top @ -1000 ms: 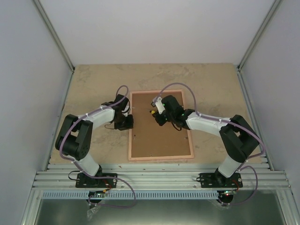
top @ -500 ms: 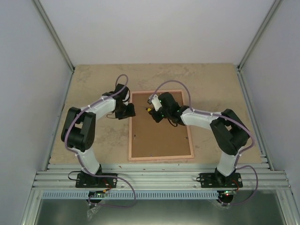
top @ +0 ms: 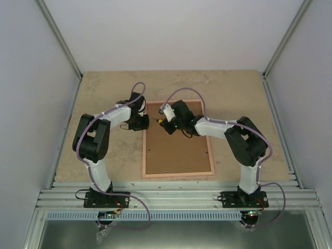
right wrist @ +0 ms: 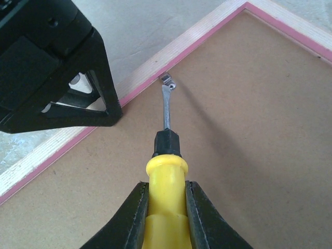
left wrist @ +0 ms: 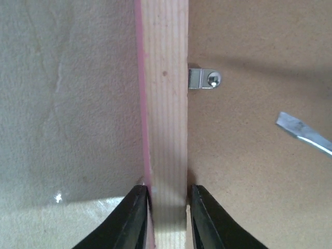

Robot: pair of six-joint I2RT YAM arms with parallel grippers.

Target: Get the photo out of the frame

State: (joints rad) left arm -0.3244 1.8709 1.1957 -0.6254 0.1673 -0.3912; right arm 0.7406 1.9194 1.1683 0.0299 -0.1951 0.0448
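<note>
As things lie: frame [top: 179, 175] rests back-up on the table [top: 104, 93], with the brown backing board [top: 176, 153] facing the overhead camera. The photo is not visible, presumably under that board.
Left gripper [left wrist: 167, 194]: fingers pressed against both sides of the frame's left wooden rail, pinning it.
Right gripper [right wrist: 166, 194]: clamped on the yellow handle of a screwdriver [right wrist: 165, 155].
Blade: tip is still short of the small metal clip [right wrist: 168, 81] on the board's left edge, near the far corner. They do not touch yet.
Step in hand: judged to be turning that clip clear of the board.
Doing it well: set the blade low against the clip's side and sweep so it pivots on its screw. Use light downward pressure, or the tip may skid and gouge the board. The left grip should hold firm so the frame does not slide.
Count: frame 1; screwdriver 1; grippers 2; clip 1 plainly seen. Two small marks lower on the board may be more clips, too small to tell. Photos seen 0.
</note>
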